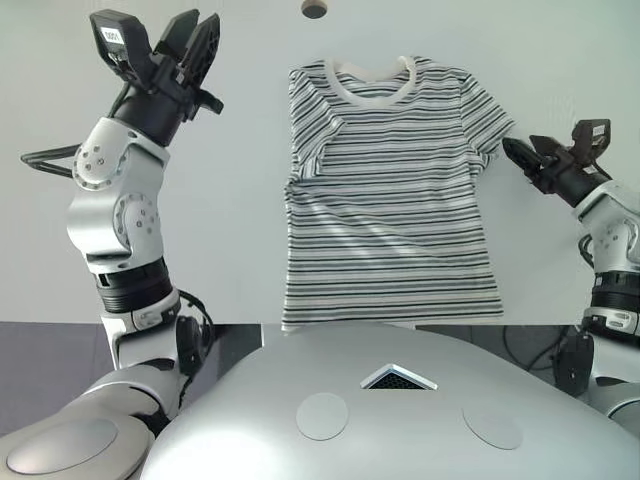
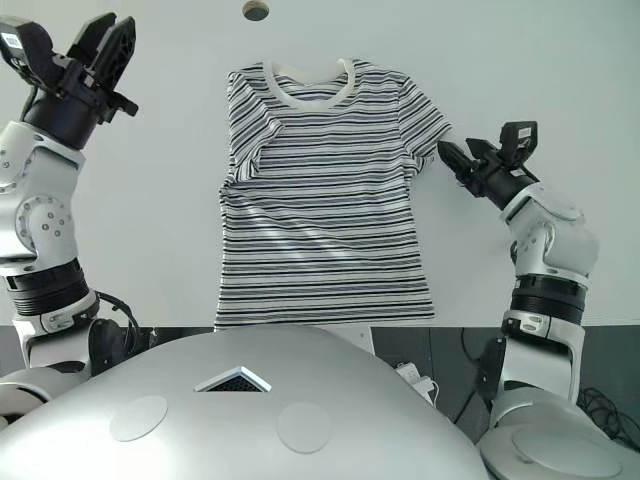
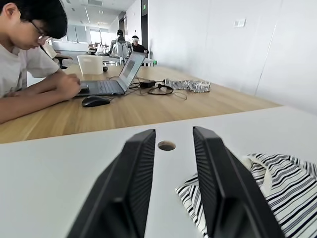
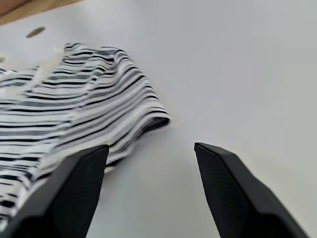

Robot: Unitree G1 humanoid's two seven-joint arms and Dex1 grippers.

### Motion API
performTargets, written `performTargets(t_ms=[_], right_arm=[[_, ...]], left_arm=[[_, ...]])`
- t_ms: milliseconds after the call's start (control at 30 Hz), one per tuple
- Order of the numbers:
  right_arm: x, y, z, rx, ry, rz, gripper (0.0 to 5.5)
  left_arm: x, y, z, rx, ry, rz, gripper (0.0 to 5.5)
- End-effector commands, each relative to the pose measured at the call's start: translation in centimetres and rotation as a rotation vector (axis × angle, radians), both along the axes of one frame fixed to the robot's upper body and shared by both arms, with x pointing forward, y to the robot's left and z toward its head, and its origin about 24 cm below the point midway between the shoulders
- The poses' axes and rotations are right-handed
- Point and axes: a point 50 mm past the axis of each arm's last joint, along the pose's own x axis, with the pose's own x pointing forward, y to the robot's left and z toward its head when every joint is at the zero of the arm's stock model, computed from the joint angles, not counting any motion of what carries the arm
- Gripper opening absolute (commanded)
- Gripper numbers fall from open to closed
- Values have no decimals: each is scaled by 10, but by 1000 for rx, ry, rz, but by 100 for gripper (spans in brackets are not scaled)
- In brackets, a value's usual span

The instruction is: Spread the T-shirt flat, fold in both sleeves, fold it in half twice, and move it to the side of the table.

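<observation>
A black-and-white striped T-shirt lies spread on the white table, collar at the far side. Its left sleeve is folded in over the body; its right sleeve still lies out flat. My left gripper is raised high over the table's far left, well clear of the shirt, open with nothing between its fingers. My right gripper hovers low just beside the right sleeve's hem, open, its fingers apart and not touching the cloth.
A small round cable hole sits in the table beyond the collar. Bare table surface lies to the left and right of the shirt. Beyond the table stands a wooden desk with a laptop and a seated person.
</observation>
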Motion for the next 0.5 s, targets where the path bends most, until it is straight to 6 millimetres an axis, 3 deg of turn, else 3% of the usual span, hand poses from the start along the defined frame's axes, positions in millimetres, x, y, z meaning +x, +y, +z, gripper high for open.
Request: performTargets(t_ms=[33, 467, 500], right_arm=[[14, 1, 4, 3, 27, 32, 328], [28, -1, -10, -19, 59, 25, 328], [29, 0, -10, -16, 57, 29, 307]], left_arm=[[-2, -3, -10, 13, 26, 10, 139], [-3, -13, -18, 5, 59, -23, 139], [-3, -14, -18, 5, 60, -24, 142]])
